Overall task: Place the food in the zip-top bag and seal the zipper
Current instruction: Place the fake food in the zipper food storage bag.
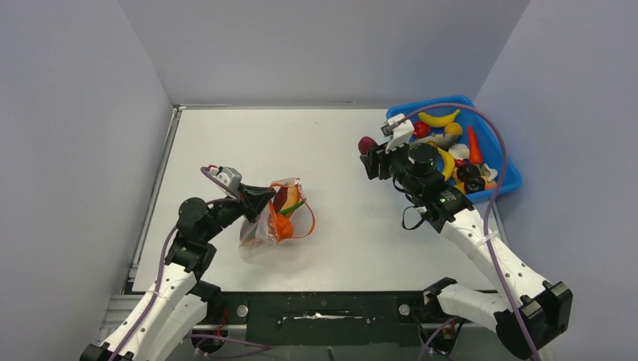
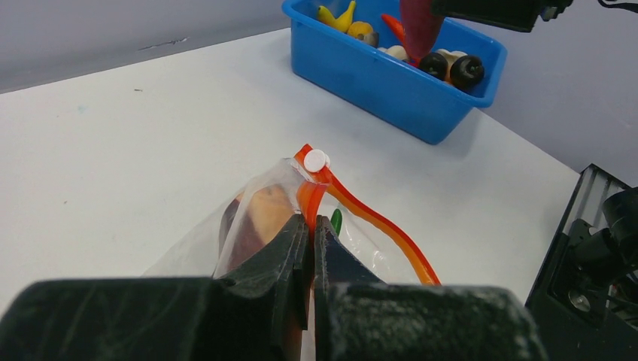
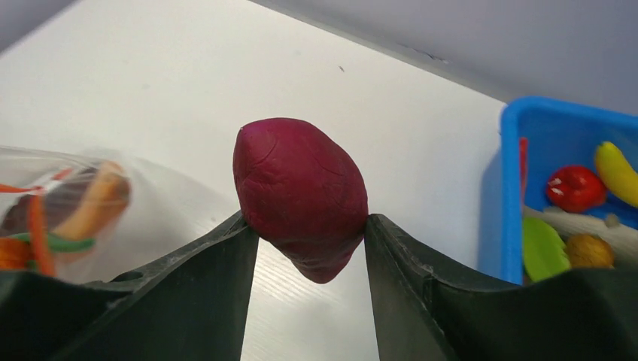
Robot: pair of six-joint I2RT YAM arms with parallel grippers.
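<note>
The zip-top bag lies left of the table's middle with a round, lumpy orange piece and a green piece inside. Its red-orange zipper loops open, a white slider at its end. My left gripper is shut on the bag's mouth edge at the zipper and holds it up. My right gripper hangs above the table left of the tray, shut on a dark red, rounded piece of food, also seen from above. In the right wrist view the bag shows at the left.
A blue tray at the back right holds more toy food: yellow bananas, a red piece, an orange carrot and round black pieces. Grey walls close in the table on three sides. The arm bases stand along the near edge.
</note>
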